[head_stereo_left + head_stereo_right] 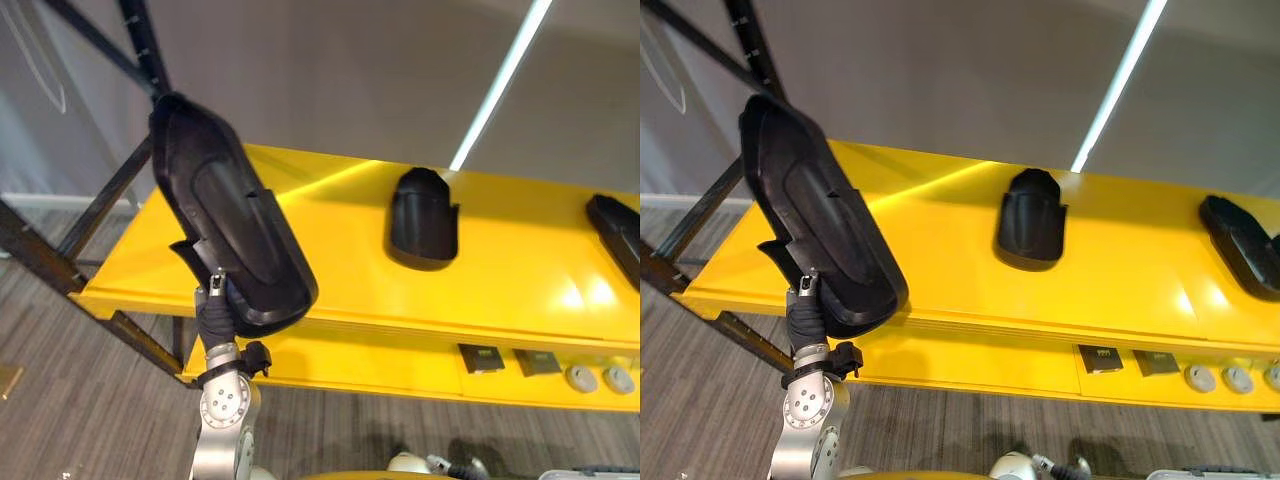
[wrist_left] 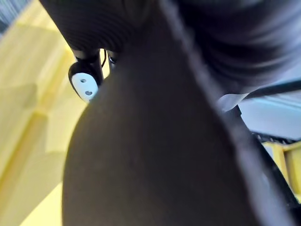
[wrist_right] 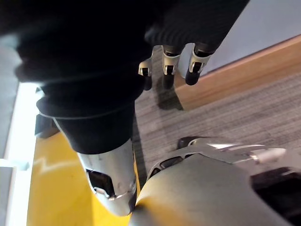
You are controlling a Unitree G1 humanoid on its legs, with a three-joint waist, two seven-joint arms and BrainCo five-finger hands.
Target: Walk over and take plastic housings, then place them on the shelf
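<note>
**Desk:** What does the head camera show?

**Photographer:** The left hand [image 1: 216,303] holds a long black housing [image 1: 225,215] on end, raised in front of the left end of the yellow shelf [image 1: 330,250]. Its thumb is on the housing's face, clamped at the lower edge. A rounded housing [image 1: 422,220] stands mid-shelf, and a flat housing [image 1: 618,232] lies at the right end.

**Desk:** The left wrist view?

**Photographer:** The held housing's dark wall up close, one finger [image 2: 84,84] beside it, yellow shelf beyond.

**Desk:** And the right wrist?

**Photographer:** The right hand [image 3: 170,63] hangs over the grey floor [image 3: 225,117], fingers loose and apart, holding nothing.
</note>
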